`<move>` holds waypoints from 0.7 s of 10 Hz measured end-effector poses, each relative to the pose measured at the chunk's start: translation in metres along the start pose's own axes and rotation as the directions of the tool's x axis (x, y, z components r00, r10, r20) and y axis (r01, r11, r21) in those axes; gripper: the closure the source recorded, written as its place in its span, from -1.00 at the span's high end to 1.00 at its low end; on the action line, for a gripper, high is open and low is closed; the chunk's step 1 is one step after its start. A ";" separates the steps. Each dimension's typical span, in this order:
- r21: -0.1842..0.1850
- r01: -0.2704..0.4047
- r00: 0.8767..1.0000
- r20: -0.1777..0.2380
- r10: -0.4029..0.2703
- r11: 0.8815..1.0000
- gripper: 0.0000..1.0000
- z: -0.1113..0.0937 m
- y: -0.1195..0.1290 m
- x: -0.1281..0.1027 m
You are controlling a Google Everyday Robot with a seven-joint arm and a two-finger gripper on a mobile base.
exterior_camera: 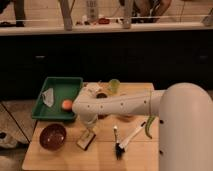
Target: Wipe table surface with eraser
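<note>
Your gripper (pixel 88 131) sits in the lower left-centre of the frame, pointing straight down at the end of the white arm (pixel 117 104), which reaches in from the bulky white body on the right edge and bends downward just right of the green tray. The gripper's tip meets the top of the eraser (pixel 85 142), a small pale block with dark edges lying on the table surface (pixel 70 159), a little below the middle of the picture and slightly askew to the table's edges. You cannot tell from this view how wide the gripper stands or whether it actually has hold of the eraser; you can only see that the two meet. Just left of the eraser, near it but apart, rests the maroon bowl (pixel 52 136). To its right lies the brush (pixel 126 141), white handle slanting up to the right and black bristles toward the bottom edge, with a curved green object (pixel 149 127) beyond it close to the arm's body. The green tray (pixel 75 82) occupies the table's upper left corner and holds an orange ball (pixel 67 104) and a pale crumpled item (pixel 48 96). A light green cup (pixel 114 86) stands at the far edge of the table, above the arm.
</note>
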 end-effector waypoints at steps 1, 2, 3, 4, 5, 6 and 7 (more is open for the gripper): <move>0.000 0.014 1.000 0.012 -0.014 1.000 -0.99 0.003 0.004 -0.013; 0.004 0.016 1.000 0.019 -0.016 1.000 -0.99 0.005 0.007 -0.019; -0.001 0.013 1.000 0.024 -0.013 1.000 -0.99 0.007 0.018 -0.022; -0.005 0.001 1.000 0.027 -0.001 1.000 -0.99 0.009 0.029 -0.021; -0.013 -0.020 1.000 0.023 0.021 1.000 -0.99 0.010 0.045 -0.014; -0.017 -0.041 0.999 0.020 0.041 0.999 -0.99 0.010 0.055 -0.008; -0.019 -0.071 0.997 0.006 0.071 0.997 -0.99 0.008 0.067 0.005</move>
